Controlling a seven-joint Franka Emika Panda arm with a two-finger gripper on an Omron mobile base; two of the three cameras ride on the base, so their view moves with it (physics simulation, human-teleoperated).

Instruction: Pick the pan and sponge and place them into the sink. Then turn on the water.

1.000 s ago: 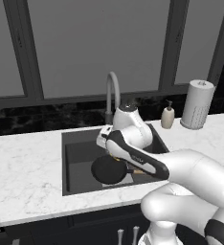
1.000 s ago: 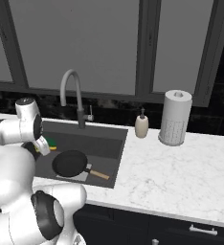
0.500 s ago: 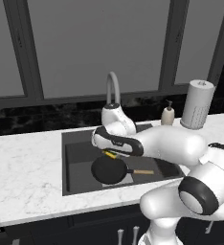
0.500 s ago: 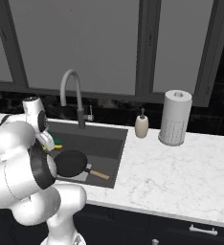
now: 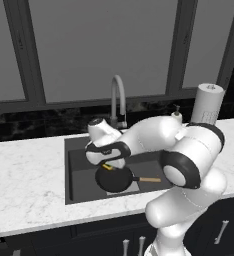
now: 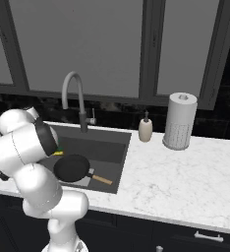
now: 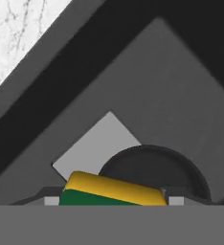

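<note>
My claw (image 7: 111,201) grips the sponge (image 7: 111,193) over the sink (image 5: 79,170), above the pan (image 5: 114,179) on the basin floor; next I should keep my grip and lower the sponge into the pan to scrub it.

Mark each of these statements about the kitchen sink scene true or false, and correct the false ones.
1. The pan lies in the sink. True.
2. Water is running from the tap. False: no stream shows.
3. The sponge sits between the gripper fingertips, above the basin. True.
4. The paper towel roll stands left of the sink. False: in the right base view it stands to the right, past the soap bottle.
5. The pan's handle is black. False: it is light brown.
</note>
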